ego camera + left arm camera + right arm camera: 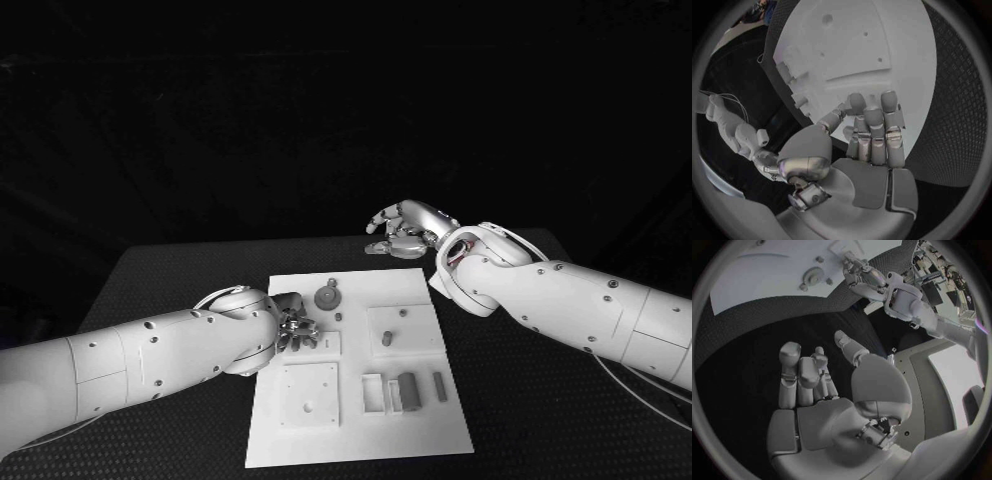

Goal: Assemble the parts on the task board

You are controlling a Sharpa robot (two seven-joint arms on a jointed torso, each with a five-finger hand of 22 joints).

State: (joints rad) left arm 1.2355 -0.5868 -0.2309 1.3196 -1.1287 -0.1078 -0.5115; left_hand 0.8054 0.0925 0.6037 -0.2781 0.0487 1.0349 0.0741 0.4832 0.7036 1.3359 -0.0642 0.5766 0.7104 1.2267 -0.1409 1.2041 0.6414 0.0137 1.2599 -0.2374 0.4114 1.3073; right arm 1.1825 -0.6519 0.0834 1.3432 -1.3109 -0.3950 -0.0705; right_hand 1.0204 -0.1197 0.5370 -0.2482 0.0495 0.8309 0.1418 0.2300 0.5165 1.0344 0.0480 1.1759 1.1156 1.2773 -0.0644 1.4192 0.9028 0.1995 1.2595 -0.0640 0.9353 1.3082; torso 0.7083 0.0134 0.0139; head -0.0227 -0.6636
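My left hand point(293, 331) sits over the task board point(361, 440) at nine o'clock, fingers nearly closed, most likely holding something. My right hand point(402, 228) waits empty at twelve o'clock.

White board, grey parts, black table

The task board point(361, 420) is plain white; the parts point(329, 297) on it are grey. The table point(173, 290) is black with a fine woven texture. Both hands are silver: left hand point(293, 330), right hand point(404, 228).

head: looks down on bench point(173, 270) | wrists: close behind each robot hand | shared: task board point(361, 440)
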